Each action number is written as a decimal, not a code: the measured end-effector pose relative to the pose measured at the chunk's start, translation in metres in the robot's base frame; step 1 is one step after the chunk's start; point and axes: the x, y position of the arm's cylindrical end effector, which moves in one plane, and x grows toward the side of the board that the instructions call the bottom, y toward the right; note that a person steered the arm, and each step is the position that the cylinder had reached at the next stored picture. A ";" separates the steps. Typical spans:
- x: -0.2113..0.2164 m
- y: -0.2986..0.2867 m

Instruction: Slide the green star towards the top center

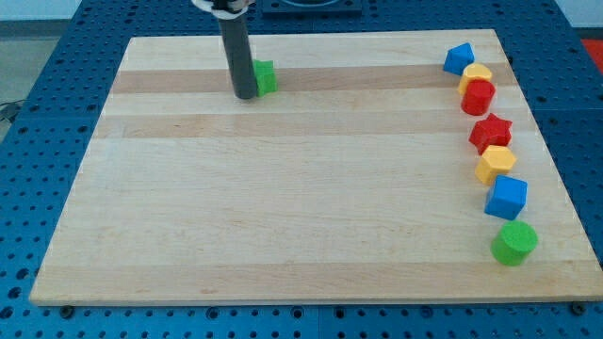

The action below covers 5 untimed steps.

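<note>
The green star [266,76] lies near the view's top, left of center, on the wooden board [283,188]. It is partly hidden by my dark rod. My tip [245,95] rests on the board directly against the star's left side, touching it.
A column of blocks runs down the view's right side: a blue block [459,58], a yellow block [477,73], a red cylinder [478,97], a red star [491,132], a yellow block [496,164], a blue cube [507,197] and a green cylinder [514,243].
</note>
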 end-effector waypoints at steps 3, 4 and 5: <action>-0.019 0.069; -0.001 0.022; -0.001 -0.009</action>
